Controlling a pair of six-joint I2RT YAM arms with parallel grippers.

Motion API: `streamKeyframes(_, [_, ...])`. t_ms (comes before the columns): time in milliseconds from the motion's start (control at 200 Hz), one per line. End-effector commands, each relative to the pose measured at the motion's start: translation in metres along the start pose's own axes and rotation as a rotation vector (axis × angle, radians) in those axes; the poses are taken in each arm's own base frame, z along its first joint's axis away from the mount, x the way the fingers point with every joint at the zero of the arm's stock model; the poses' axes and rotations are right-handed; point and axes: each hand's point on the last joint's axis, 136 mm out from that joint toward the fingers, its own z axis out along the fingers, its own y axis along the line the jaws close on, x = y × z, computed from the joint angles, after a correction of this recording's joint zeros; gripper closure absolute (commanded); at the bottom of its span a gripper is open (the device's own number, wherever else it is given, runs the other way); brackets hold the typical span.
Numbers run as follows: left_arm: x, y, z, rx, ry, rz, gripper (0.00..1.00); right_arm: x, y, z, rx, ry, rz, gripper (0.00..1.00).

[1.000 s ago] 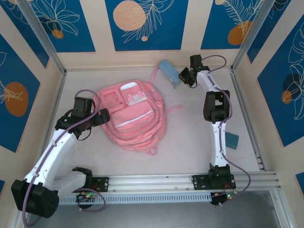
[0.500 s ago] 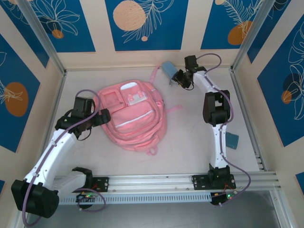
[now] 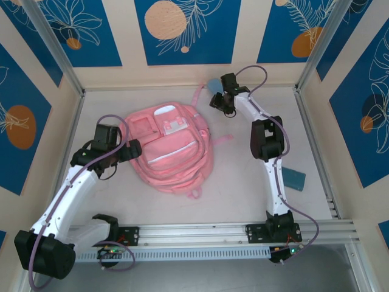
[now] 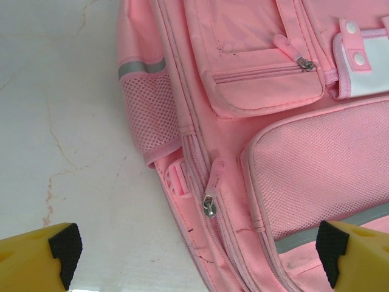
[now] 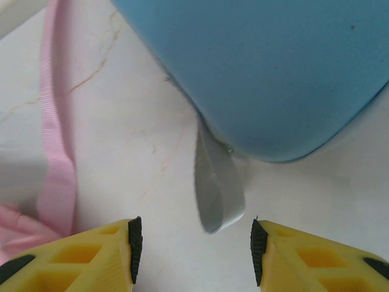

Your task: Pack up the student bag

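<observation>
Hovering over bag [image 4: 285, 164], left end effector [image 4: 194, 258] spread wide, empty; right end effector [image 5: 193, 249] parted, empty, facing case [image 5: 273, 67] loop [image 5: 219, 191].

No legible text (anywhere visible)

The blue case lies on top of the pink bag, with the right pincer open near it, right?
No: the case lies on the table beside the bag, as the right wrist view shows. The right pincer is open near it.
</observation>
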Motion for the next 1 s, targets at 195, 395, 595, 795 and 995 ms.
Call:
streamKeyframes(195, [-0.006,-0.003,-0.006,0.018,-0.014,0.008,0.0,-0.005,-0.013,0.021,0.033,0.001,0.012,0.56])
streamKeyframes(395, [-0.006,-0.002,-0.007,0.014,-0.015,0.007,0.0,-0.011,-0.01,0.02,0.024,-0.018,0.005,0.68])
streamKeyframes(595, [-0.005,-0.002,-0.008,0.016,-0.012,0.01,0.0,-0.01,-0.013,0.011,0.05,-0.012,-0.015,0.93])
streamKeyframes(795, [-0.005,-0.005,-0.01,0.036,-0.013,0.013,0.0,0.007,-0.012,-0.023,0.061,0.018,-0.061,1.0])
streamKeyframes(995, [-0.005,-0.014,-0.012,0.085,-0.004,0.026,0.0,0.069,-0.037,-0.073,0.104,0.093,-0.032,1.0])
